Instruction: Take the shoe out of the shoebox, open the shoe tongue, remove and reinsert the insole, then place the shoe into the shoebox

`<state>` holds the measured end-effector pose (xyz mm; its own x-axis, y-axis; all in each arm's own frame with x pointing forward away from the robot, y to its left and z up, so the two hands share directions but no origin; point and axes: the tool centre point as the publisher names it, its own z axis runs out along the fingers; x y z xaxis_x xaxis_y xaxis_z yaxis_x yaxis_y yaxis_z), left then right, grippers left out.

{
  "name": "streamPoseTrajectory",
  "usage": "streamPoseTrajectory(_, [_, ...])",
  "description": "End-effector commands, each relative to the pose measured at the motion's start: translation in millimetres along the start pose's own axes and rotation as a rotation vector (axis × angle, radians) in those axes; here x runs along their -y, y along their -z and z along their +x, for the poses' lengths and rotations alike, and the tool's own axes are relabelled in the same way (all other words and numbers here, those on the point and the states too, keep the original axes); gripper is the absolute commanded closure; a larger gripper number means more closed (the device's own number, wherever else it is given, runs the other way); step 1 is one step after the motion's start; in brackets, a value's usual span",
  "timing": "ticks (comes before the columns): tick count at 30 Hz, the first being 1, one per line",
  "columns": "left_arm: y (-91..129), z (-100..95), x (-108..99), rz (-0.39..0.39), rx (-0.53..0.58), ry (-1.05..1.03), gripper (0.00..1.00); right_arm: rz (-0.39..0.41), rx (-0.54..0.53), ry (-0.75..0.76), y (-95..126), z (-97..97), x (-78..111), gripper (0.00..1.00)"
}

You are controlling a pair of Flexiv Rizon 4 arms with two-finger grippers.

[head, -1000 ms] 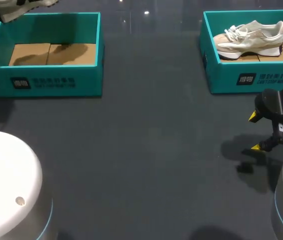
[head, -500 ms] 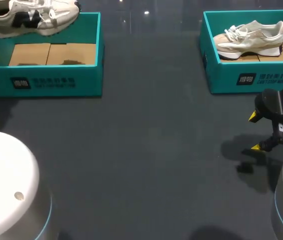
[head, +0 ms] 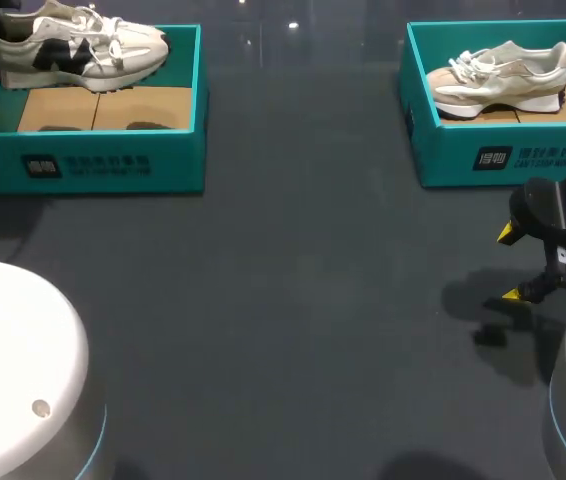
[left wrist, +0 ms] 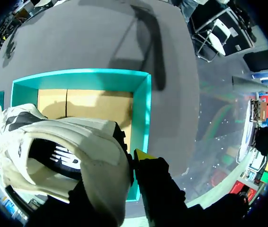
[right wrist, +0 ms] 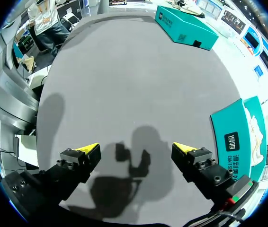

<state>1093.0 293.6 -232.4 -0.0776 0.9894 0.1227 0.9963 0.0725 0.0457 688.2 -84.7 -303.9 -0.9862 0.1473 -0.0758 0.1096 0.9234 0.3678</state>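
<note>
A white sneaker with black side markings hangs over the back of the left teal shoebox, toe pointing right. My left gripper is shut on its heel collar; one yellow fingertip shows outside the heel, while the shoe hides the other. Below the shoe lies the box's bare cardboard floor. My right gripper stands open and empty above the table at the right, in front of the right shoebox.
The right teal shoebox holds a beige sneaker. In the right wrist view the open gripper casts a shadow on bare grey table, with the right box's wall beside it. The robot's white bases fill both near corners.
The white sneaker has come down and to the right from the far left corner, now hanging low over the left box. My right arm has not moved.
</note>
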Motion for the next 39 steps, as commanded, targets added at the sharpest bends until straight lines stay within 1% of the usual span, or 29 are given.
streamPoseTrajectory(1, [-12.4,-6.4,-6.6,0.050,-0.016,0.006,1.00,0.002,0.003,0.000,0.5,1.9,0.2,0.00])
streamPoseTrajectory(7, [-32.4,-6.6,-4.3,0.076,-0.037,0.012,1.00,0.002,0.003,0.000,0.5,1.9,0.2,0.00])
streamPoseTrajectory(9, [-36.9,-7.0,0.5,0.083,-0.035,-0.019,1.00,0.002,0.003,0.000,0.5,1.9,0.2,0.00])
streamPoseTrajectory(11, [-36.3,-6.8,6.2,0.088,-0.044,-0.045,1.00,0.002,0.003,0.000,0.5,1.9,0.2,0.00])
streamPoseTrajectory(13, [-28.3,-4.5,6.9,0.066,-0.035,-0.055,1.00,0.002,0.003,0.000,0.5,1.9,0.2,0.00])
streamPoseTrajectory(25, [-28.3,-4.5,6.9,0.066,-0.035,-0.055,1.00,0.002,0.003,0.000,0.5,1.9,0.2,0.00])
streamPoseTrajectory(29, [-46.1,-9.8,2.7,0.114,-0.047,-0.039,1.00,0.002,0.003,0.000,0.5,1.9,0.2,0.00])
streamPoseTrajectory(30, [-49.8,-10.4,2.1,0.115,-0.050,-0.036,1.00,0.002,0.003,0.000,0.5,1.9,0.2,0.00])
streamPoseTrajectory(32, [-54.0,-11.0,2.1,0.132,-0.049,-0.036,1.00,0.002,0.003,0.000,0.5,1.9,0.2,0.00])
streamPoseTrajectory(39, [-69.4,-13.9,6.0,0.149,-0.045,-0.017,1.00,0.002,0.003,0.000,0.5,1.9,0.2,0.00])
